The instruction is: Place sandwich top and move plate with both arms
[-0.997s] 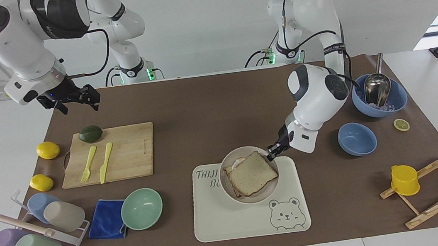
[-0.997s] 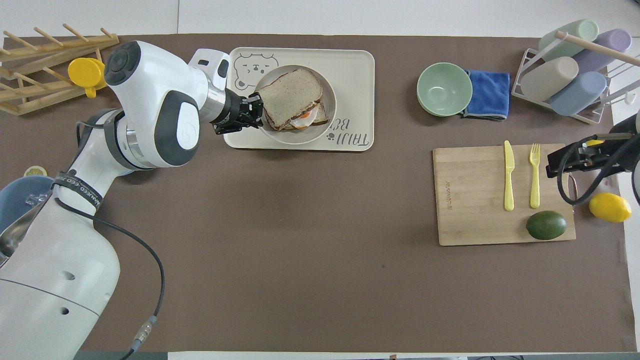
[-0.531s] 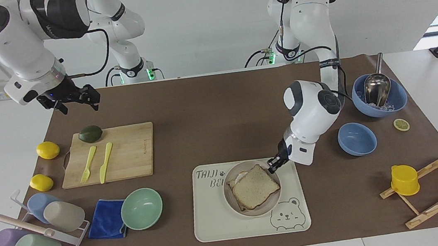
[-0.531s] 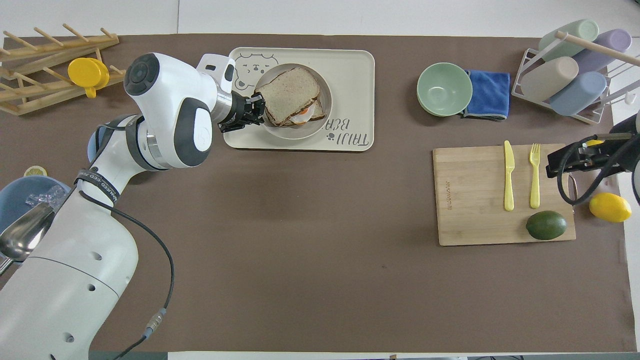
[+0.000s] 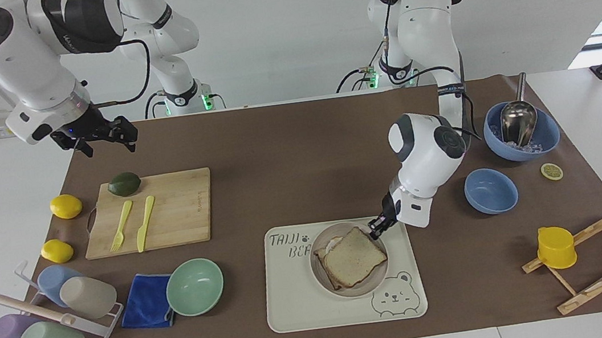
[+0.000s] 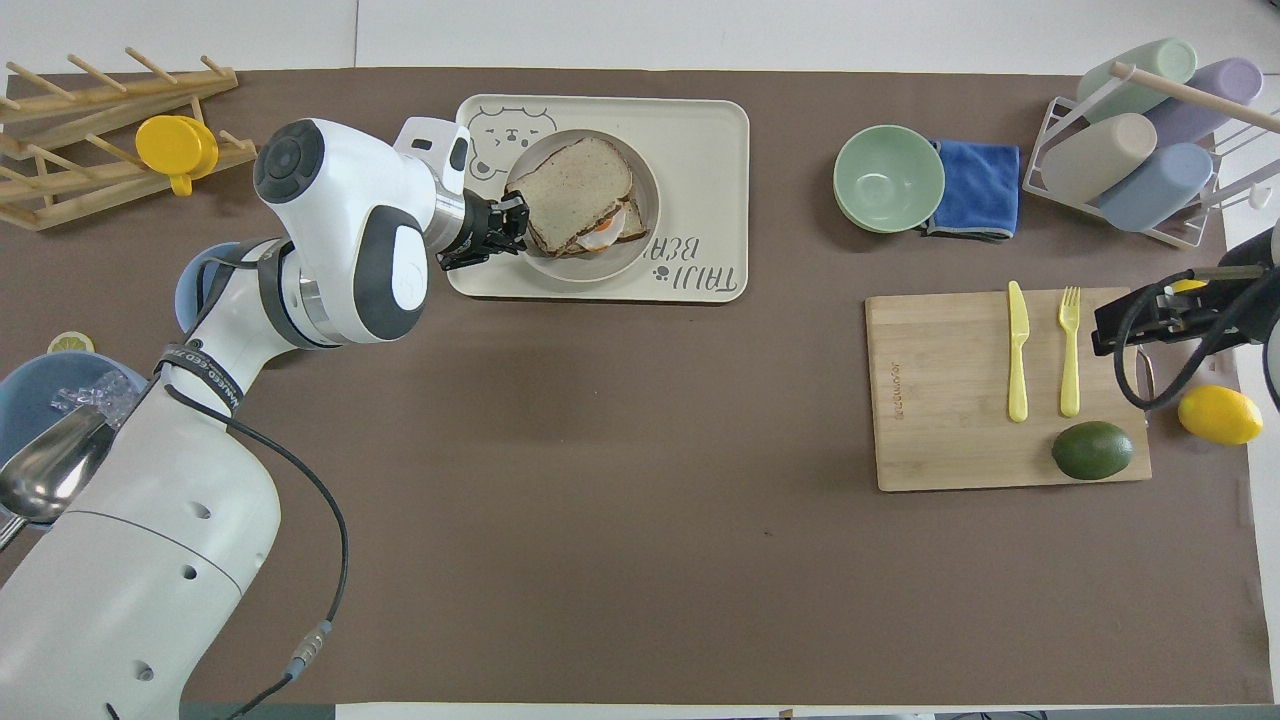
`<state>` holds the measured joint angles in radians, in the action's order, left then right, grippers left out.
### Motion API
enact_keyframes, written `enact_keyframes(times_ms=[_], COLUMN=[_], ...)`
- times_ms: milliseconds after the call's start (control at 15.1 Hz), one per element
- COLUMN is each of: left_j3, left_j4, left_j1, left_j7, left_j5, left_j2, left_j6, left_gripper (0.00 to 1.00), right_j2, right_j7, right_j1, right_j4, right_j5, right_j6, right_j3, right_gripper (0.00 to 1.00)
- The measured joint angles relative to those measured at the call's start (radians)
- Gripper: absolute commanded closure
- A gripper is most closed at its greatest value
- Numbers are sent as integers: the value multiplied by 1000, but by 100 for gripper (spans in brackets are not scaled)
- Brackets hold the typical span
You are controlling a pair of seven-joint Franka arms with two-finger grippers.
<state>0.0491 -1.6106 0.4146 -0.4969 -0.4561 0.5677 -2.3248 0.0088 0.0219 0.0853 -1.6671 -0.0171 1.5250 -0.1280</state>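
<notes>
Two stages: sandwich top placed; your left gripper clamps plate rim on tray; right gripper, jaws apart, waits over mat edge.

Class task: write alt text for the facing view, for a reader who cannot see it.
The left gripper is at the rim of the plate, which stands on the bear-print tray with the sandwich top lying on an egg-topped slice. The right gripper waits, open, over the table's edge near a cutting board.

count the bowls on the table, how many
3: a mint green bowl beside the blue cloth, a small blue bowl toward the left arm's end, and a larger blue bowl nearer the robots holding a metal scoop. None looks hidden.
</notes>
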Motion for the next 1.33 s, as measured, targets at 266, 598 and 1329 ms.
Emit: enact_keyframes(times_ms=[266,598,1329], left_j3=[0,17,161], left_j4=[0,1,7], left_j1=[0,-2,-6], left_j7=[0,-5,-2], left_j5=[21,75,309], left_j2=[0,-6,-269], left_j6=[0,0,274], left_gripper=[0,0,0], right_j2=[0,0,0], right_j7=[0,0,0], right_j1=[0,0,0], right_j4=[0,0,0], right_j5=[0,0,0], right_j6=[0,0,0], right_j3=[0,0,0], right_gripper=[0,0,0])
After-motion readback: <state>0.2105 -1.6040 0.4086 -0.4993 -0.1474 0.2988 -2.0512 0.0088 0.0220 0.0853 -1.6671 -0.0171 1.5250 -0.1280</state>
